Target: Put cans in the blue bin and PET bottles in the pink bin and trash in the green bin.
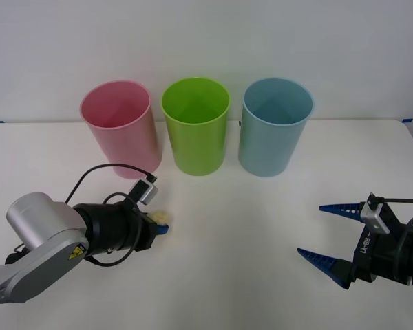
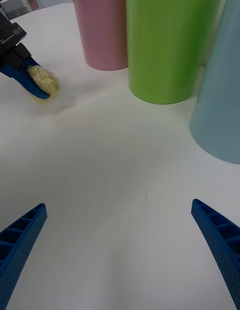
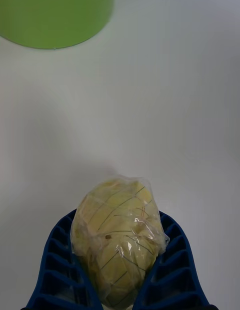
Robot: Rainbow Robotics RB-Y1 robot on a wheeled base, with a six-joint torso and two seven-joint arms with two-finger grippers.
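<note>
Front view: high, looking forward and down over the white table (image 1: pixel 261 227), bins far side. Right wrist view: low near tabletop, facing the green bin (image 2: pixel 170 45). Left wrist view: very close, looking down its own fingers (image 3: pixel 55 265); shares green bin base with the others.

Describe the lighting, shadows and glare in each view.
Front view: even, soft light, faint shadows under the pink bin, green bin and blue bin. Left wrist view: small glints on the trash wrapping between the left gripper's fingers. Right wrist view: the white table looks bright, without hard shadows.
</note>
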